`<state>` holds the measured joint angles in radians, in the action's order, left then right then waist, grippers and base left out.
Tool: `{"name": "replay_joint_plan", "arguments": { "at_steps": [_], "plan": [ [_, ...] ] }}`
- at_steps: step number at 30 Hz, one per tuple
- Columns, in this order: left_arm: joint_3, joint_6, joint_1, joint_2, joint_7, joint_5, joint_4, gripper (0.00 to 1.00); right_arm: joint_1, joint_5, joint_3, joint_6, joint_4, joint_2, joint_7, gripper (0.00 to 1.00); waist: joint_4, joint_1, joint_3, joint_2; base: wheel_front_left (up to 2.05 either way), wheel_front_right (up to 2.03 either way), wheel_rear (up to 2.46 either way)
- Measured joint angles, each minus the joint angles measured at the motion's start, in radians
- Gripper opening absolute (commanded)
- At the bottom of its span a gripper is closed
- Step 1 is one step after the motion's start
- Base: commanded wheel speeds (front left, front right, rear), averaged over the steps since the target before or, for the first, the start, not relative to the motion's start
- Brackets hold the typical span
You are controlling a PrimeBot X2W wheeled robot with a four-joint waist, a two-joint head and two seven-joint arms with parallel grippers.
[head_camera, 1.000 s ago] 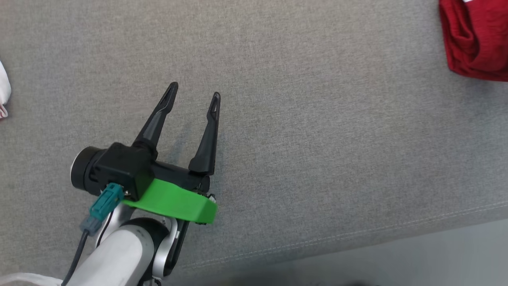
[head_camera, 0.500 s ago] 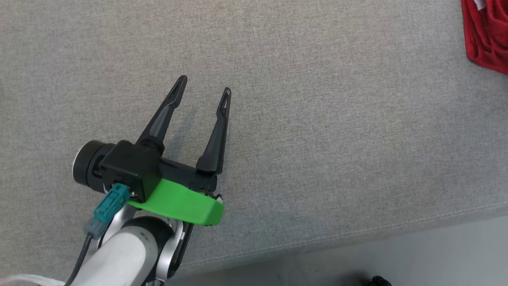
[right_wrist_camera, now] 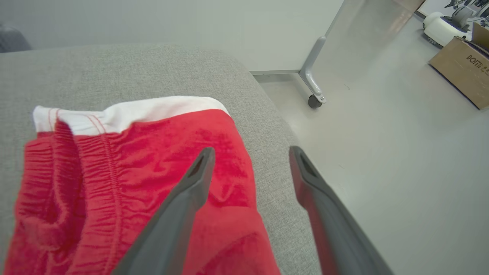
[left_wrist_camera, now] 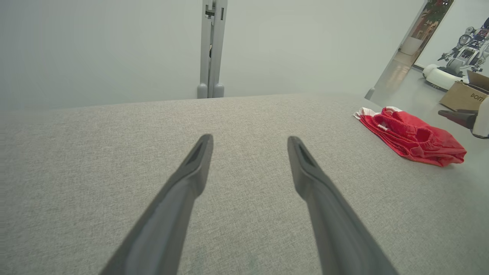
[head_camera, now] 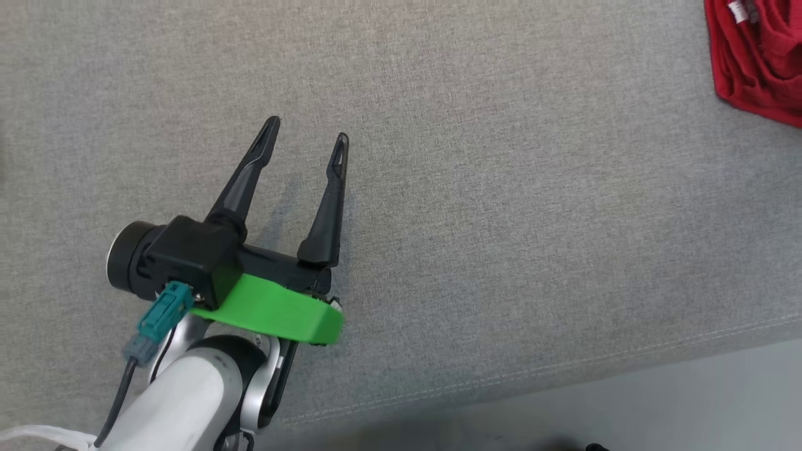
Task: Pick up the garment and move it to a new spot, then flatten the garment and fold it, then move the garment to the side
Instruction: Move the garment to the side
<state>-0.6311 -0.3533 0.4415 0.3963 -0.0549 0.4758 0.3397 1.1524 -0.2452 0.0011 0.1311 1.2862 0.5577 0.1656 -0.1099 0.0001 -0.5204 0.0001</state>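
The garment (head_camera: pixel 758 62) is red shorts with a white band, lying in a folded heap at the top right corner of the head view, on the grey cushion (head_camera: pixel 501 188). In the left wrist view the garment (left_wrist_camera: pixel 412 137) rests far to the right, near the cushion's edge. My left gripper (head_camera: pixel 307 130) hovers open and empty over bare cushion, well left of the garment; its fingers (left_wrist_camera: pixel 250 140) stand wide apart. My right gripper (right_wrist_camera: pixel 252 151) is open just over the garment (right_wrist_camera: pixel 114 183), one finger above the red cloth, the other above the cushion's edge. It holds nothing.
The cushion's seamed front edge (head_camera: pixel 564 369) runs along the bottom, with pale floor beyond. To the right of the cushion are floor, a wheeled frame leg (right_wrist_camera: pixel 315 99) and a cardboard box (right_wrist_camera: pixel 458 72). A grey post (left_wrist_camera: pixel 212 49) stands behind the cushion.
The head view has shifted slightly, so the garment sits a little differently in the corner. The left gripper stays open over the same patch of cushion.
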Motion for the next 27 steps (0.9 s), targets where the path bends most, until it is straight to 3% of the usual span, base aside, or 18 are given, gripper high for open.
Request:
{"name": "replay_joint_plan", "arguments": {
  "at_steps": [12, 27],
  "plan": [
    [0.063, 0.037, -0.059, -0.060, 0.123, 0.131, -0.177, 1.00, -0.074, -0.071, 0.118, 0.000, -0.135, -0.083, 0.048, 1.00, 0.022, -0.0001, 0.163, 0.0000, 0.00, 0.00, 0.00],
    [0.150, 0.077, -0.156, -0.055, 0.225, 0.234, -0.448, 1.00, -0.348, -0.242, 0.219, 0.000, -0.386, -0.144, 0.029, 1.00, 0.087, -0.0001, 0.390, 0.0000, 0.00, 0.00, 0.00]
  ]
}}
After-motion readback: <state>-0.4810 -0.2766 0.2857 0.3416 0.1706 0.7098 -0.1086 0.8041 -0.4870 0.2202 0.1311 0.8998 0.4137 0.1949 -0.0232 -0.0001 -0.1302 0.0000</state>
